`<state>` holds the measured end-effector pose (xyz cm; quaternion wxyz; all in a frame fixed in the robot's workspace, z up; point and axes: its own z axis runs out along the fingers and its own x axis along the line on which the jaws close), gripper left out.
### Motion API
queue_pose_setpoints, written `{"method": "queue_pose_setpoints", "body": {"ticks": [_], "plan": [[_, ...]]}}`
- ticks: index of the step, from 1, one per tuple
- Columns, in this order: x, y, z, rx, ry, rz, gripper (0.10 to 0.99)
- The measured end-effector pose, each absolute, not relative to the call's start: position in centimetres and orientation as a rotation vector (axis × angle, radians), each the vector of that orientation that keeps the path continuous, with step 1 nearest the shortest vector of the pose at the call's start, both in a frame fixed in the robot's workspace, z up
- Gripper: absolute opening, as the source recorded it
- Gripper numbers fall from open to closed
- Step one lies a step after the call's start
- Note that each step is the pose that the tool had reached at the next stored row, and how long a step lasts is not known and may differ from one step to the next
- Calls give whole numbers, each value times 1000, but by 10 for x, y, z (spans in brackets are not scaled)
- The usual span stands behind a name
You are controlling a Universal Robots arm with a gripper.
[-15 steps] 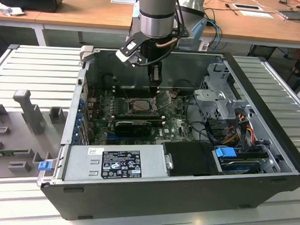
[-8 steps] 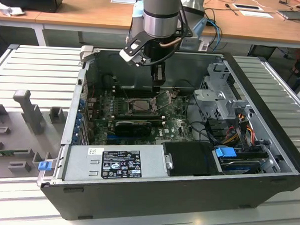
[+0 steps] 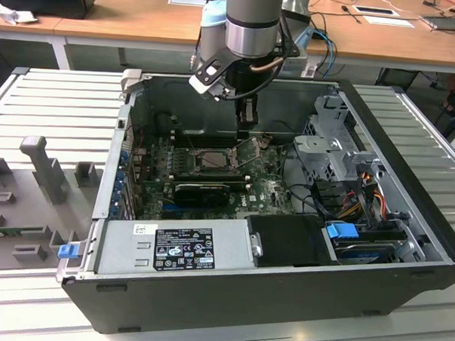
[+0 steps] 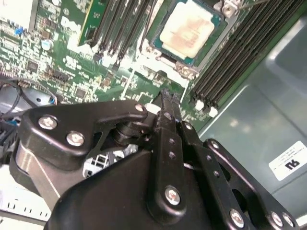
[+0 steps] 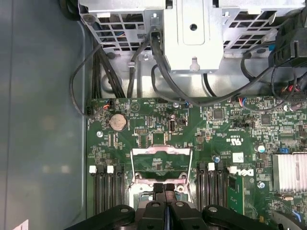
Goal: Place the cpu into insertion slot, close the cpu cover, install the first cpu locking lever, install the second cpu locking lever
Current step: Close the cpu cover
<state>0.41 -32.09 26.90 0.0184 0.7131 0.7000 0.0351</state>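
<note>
The computer case (image 3: 207, 298) lies open in the middle of the slatted table (image 3: 57, 103), and the arm reaches down into it over the motherboard. The cpu (image 4: 186, 31) is already seated in the insertion slot (image 4: 188, 71), pale face up. It sits about midway along the board, nearer the case's far wall than the power supply at the near wall.

The cpu cover (image 5: 160, 152) is not yet down. In the exterior view it stands tilted up just beside the slot, on the exterior view's right, and the first wrist view shows the open frame swung clear of the chip. So I take the placing step as done and the cover-closing step as the one in hand.

The pincer (image 5: 164, 189) has its fingers pressed together with nothing between them, and the tips hang low near the raised frame. Whether they touch it I cannot tell.

To my eye, closing calls for a gentle push on the frame's free edge, swinging it over its hinge until it lies flat around the chip without scraping the chip's face.
</note>
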Motion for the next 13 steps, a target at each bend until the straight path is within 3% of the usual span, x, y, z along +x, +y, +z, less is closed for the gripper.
{"method": "queue_pose_setpoints", "body": {"ticks": [13], "plan": [[17,-321,263,2214,2174,109,106]]}}
